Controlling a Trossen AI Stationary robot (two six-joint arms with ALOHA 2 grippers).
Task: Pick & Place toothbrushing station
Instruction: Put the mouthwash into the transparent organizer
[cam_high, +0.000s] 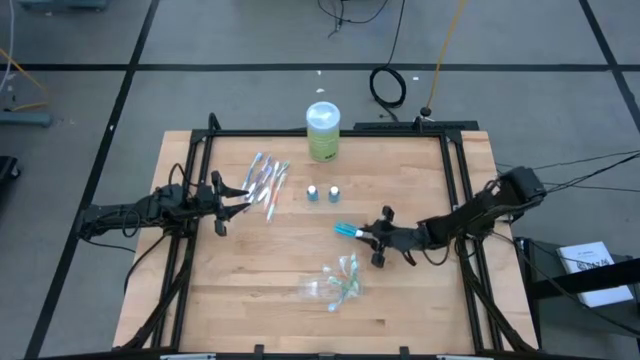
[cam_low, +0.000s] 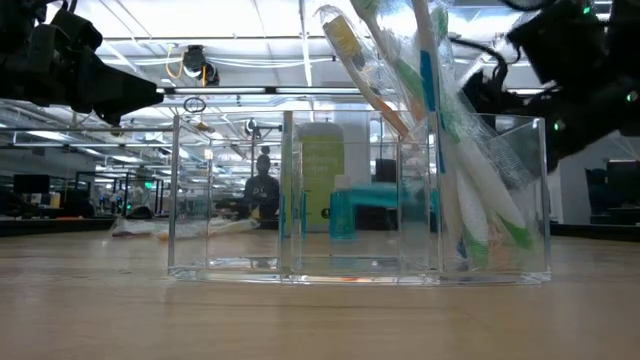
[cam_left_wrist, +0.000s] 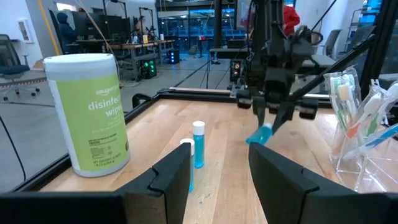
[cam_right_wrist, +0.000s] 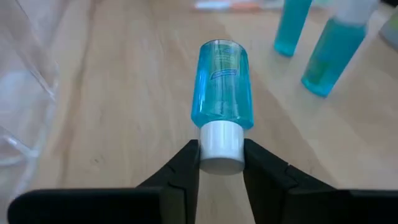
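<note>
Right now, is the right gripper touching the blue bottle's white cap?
Touching. The right wrist view shows the right gripper closed against both sides of the white cap of the blue bottle.

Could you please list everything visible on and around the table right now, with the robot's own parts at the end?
Wipes canister: one, green with white lid, table's far edge.
Standing bottles: two, blue with white caps, table centre.
Held bottle: one, blue, gripped at its white cap.
Loose toothbrushes: a pile, mixed colours, near left arm.
Clear organiser: one, holding toothbrushes, near edge.
Left gripper: open, beside the pile.
Right gripper: shut on the held bottle.
</note>
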